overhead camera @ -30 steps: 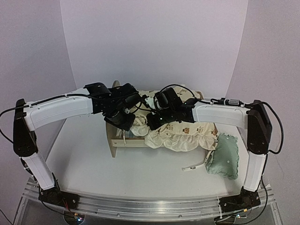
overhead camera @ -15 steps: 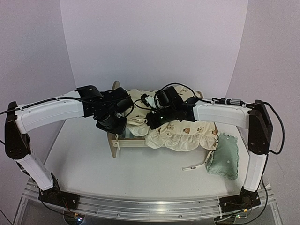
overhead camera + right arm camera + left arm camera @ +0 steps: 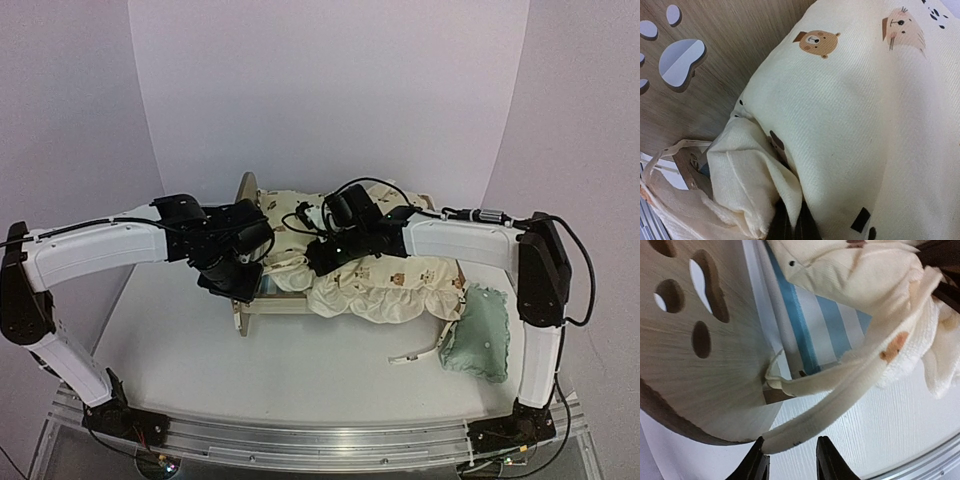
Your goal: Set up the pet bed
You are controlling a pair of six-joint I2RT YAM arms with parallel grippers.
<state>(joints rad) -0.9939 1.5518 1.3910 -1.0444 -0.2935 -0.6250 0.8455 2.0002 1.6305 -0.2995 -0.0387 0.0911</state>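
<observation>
The pet bed (image 3: 262, 306) stands mid-table, a light-wood frame with a paw-print cutout in its headboard (image 3: 700, 365) and a blue-and-white striped base (image 3: 820, 315). A cream bear-print cushion (image 3: 380, 285) lies bunched over it and spills over the near side. My left gripper (image 3: 232, 285) hovers at the bed's near-left corner. In the left wrist view, the left gripper (image 3: 790, 442) is open, and the end of a cushion tie (image 3: 840, 390) rests against its left finger. My right gripper (image 3: 792, 220) is shut on a fold of the cushion (image 3: 850, 110) beside the headboard (image 3: 740, 40).
A small mint green pillow (image 3: 477, 335) lies on the table to the right of the bed. A loose cream tie (image 3: 420, 352) trails on the table beside it. The aluminium rail (image 3: 320, 440) with both arm bases runs along the near edge.
My left arm has pulled back to the left and toward the near side. Its jaws went from shut to open, releasing the tie. The right gripper stayed put, gripping the cushion.
</observation>
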